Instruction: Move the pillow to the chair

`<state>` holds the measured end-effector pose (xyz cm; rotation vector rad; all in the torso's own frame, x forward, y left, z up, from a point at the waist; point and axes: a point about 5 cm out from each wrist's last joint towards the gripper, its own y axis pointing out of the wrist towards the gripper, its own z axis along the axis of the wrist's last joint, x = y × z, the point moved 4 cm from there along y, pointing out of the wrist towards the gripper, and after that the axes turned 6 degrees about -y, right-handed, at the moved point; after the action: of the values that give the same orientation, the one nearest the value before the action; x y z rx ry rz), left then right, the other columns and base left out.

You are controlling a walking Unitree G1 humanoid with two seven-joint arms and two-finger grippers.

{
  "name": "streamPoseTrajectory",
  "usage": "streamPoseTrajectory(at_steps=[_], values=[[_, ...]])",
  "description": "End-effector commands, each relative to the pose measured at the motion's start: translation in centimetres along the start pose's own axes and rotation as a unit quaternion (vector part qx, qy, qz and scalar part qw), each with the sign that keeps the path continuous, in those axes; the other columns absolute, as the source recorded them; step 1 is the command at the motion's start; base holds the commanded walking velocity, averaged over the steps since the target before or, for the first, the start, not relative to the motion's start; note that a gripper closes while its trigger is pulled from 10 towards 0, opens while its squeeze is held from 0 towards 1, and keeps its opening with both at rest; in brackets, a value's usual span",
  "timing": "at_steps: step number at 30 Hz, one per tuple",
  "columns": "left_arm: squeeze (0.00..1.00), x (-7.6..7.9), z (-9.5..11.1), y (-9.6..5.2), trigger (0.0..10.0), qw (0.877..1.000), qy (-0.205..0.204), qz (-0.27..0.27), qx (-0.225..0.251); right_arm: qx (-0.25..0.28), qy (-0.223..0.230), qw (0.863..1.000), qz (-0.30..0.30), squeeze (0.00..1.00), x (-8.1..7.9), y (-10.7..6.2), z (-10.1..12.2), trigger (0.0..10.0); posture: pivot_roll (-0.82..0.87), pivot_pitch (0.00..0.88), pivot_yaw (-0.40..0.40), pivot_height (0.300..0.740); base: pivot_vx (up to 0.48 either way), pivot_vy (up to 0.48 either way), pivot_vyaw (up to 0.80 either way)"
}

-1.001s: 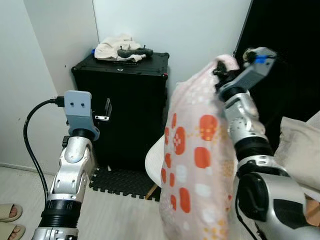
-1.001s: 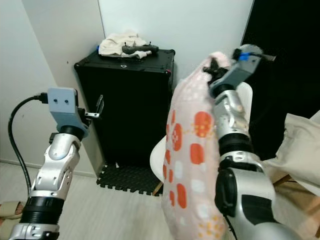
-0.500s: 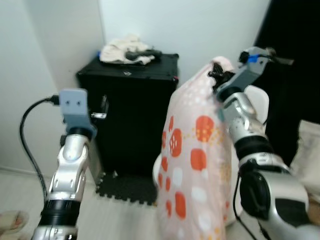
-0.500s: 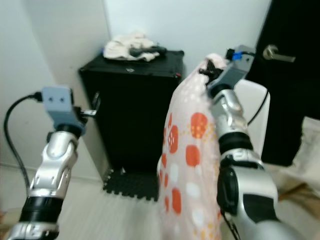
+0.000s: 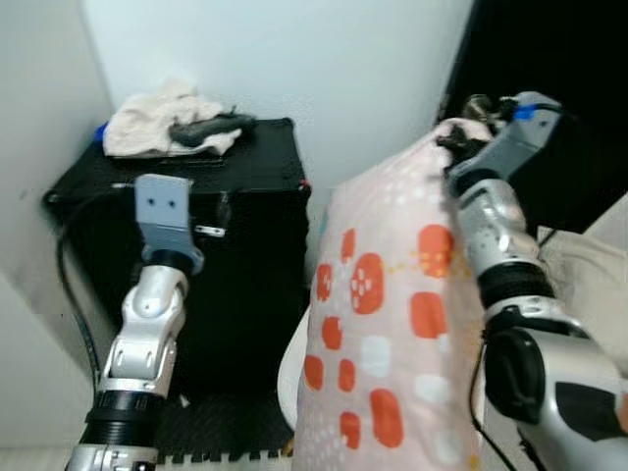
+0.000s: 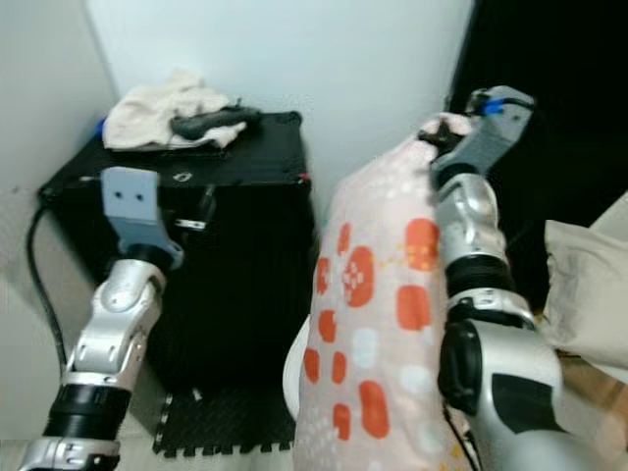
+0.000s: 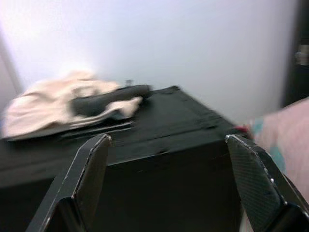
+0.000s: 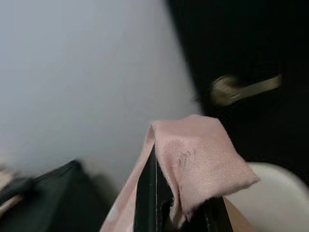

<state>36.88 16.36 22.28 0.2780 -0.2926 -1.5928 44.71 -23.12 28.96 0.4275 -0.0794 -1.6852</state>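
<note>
The right end effector (image 6: 440, 134) was clamped on the top corner of the pink pillow (image 5: 392, 324), which hung up in the air over the white chair (image 8: 273, 193), not yet set down, while the left end effector (image 7: 169, 179) was spread apart, holding nothing.

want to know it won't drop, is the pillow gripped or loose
Gripped: the right gripper is shut on the pillow at its top corner, and it hangs below.
</note>
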Motion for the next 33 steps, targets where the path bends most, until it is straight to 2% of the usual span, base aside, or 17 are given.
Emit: streamPoseTrajectory(at_steps=[1,10,12,13,14,15,18,19,20,21,22,23,24,27,29,32,33], values=[[0.0,0.4,-0.4,-0.2,10.0,1.0,-0.007,-0.007,-0.009,0.043,-0.007,0.999,-0.005,0.0,0.1,0.4,2.2,10.0,-0.14,0.0,-0.035,0.74,0.0,0.0,-0.73],[0.0,0.8,-0.5,-0.3,10.0,1.0,-0.008,-0.018,-0.011,0.048,-0.007,0.999,-0.014,0.0,0.6,0.4,2.5,10.0,-0.14,0.0,-0.036,0.74,0.0,0.0,-0.73],[0.0,0.7,-0.2,-0.2,10.0,1.0,-0.003,-0.016,-0.006,0.077,0.046,0.995,0.048,0.0,-2.3,0.7,3.9,10.0,-0.13,0.0,-0.041,0.74,0.0,0.0,-0.73],[0.0,0.7,-0.2,-0.2,10.0,1.0,-0.003,-0.016,-0.006,0.077,0.046,0.995,0.048,0.0,-2.3,0.7,3.9,10.0,-0.13,0.0,-0.041,0.74,0.0,0.0,-0.73],[0.0,0.7,-0.2,-0.2,10.0,1.0,-0.001,-0.015,-0.005,0.087,0.063,0.991,0.078,0.0,-3.6,0.7,4.6,10.0,-0.13,0.0,-0.041,0.74,0.0,0.0,-0.73],[0.0,0.7,-0.2,-0.2,10.0,1.0,-0.001,-0.015,-0.005,0.087,0.063,0.991,0.078,0.0,-3.6,0.7,4.6,10.0,-0.13,0.0,-0.041,0.74,0.0,0.0,-0.73],[0.0,0.6,-0.2,-0.2,10.0,1.0,0.002,-0.01,-0.005,0.1,0.093,0.972,0.193,0.0,-8.5,0.4,6.0,10.0,-0.13,0.0,-0.041,0.74,0.0,0.0,-0.73],[0.0,0.6,-0.2,-0.2,10.0,1.0,0.002,-0.01,-0.005,0.1,0.093,0.972,0.193,0.0,-8.5,0.4,6.0,10.0,-0.13,0.0,-0.041,0.74,0.0,0.0,-0.73],[0.0,0.5,-0.2,-0.2,10.0,1.0,0.003,-0.007,-0.005,0.088,0.09,0.961,0.246,0.0,-10.7,0.0,5.7,10.0,-0.14,0.0,-0.042,0.74,0.0,0.0,-0.73],[0.0,0.4,-0.3,-0.3,10.0,1.0,0.005,0.0,-0.006,0.068,0.061,0.942,0.322,0.0,-13.8,-1.2,4.4,10.0,-0.14,0.0,-0.044,0.74,0.0,0.0,0.0],[0.0,0.4,-0.3,-0.3,10.0,1.0,0.005,0.0,-0.006,0.068,0.061,0.942,0.322,0.0,-13.8,-1.2,4.4,10.0,-0.14,0.0,-0.044,0.74,0.0,0.0,0.0],[0.0,0.3,-0.4,-0.4,10.0,1.0,0.006,0.006,-0.007,0.047,0.033,0.922,0.383,0.0,-16.2,-2.5,3.0,10.0,-0.14,0.0,-0.044,0.74,0.0,0.0,0.0],[0.0,0.3,-0.4,-0.4,10.0,1.0,0.006,0.006,-0.007,0.047,0.033,0.922,0.383,0.0,-16.2,-2.5,3.0,10.0,-0.14,0.0,-0.044,0.74,0.0,0.0,0.0],[0.0,0.0,-0.5,-0.5,10.0,1.0,0.005,0.02,-0.009,0.011,-0.008,0.873,0.487,0.0,-20.0,-5.8,-0.4,10.0,-0.13,0.0,-0.052,0.74,0.0,0.0,0.0],[0.0,0.0,-0.5,-0.5,10.0,1.0,0.005,0.02,-0.009,0.011,-0.008,0.873,0.487,0.0,-20.0,-5.8,-0.4,10.0,-0.13,0.0,-0.052,0.74,0.0,0.0,0.0],[0.0,-0.8,-0.5,-0.7,10.0,0.999,0.01,0.043,-0.01,-0.007,-0.017,0.83,0.558,0.0,-22.4,-8.6,-2.7,10.0,-0.13,0.0,-0.056,0.74,0.0,0.0,0.47],[0.0,-0.8,-0.5,-0.7,10.0,0.999,0.01,0.043,-0.01,-0.007,-0.017,0.83,0.558,0.0,-22.4,-8.6,-2.7,10.0,-0.13,0.0,-0.056,0.74,0.0,0.0,0.8]])
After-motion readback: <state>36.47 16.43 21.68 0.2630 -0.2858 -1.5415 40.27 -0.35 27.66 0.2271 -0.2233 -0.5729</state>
